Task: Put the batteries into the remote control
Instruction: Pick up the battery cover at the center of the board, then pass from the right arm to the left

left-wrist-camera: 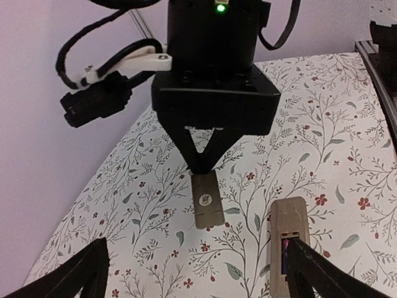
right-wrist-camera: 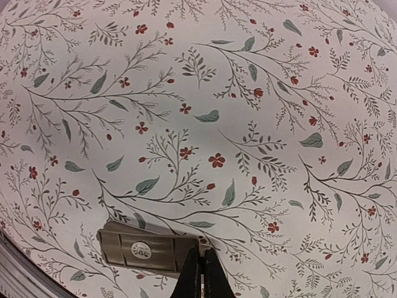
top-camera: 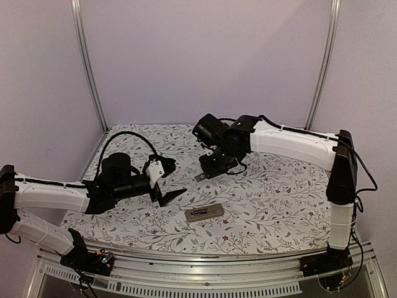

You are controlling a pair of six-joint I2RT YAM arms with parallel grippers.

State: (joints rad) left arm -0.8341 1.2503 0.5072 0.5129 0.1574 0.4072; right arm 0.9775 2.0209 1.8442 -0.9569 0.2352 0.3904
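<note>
While left fingers (left-wrist-camera: 80, 273) spread, right fingers (right-wrist-camera: 190, 279) pinch a grey cover (right-wrist-camera: 118, 245) (round emblem (right-wrist-camera: 141, 249) unreadable).

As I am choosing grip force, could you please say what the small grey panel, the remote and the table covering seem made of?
The grey panel: probably moulded plastic, matt; thin, rigid, with notched edges. The remote control: likely similar matt greyish plastic; smooth casing, dark recess. The table covering: printed fabric or vinyl, I cannot tell which; floral pattern, little gloss.

Matt floral cloth (top-camera: 279, 192) lies smooth; remote control (top-camera: 204, 213) and battery cover (right-wrist-camera: 139, 248) look matt greyish plastic.
</note>
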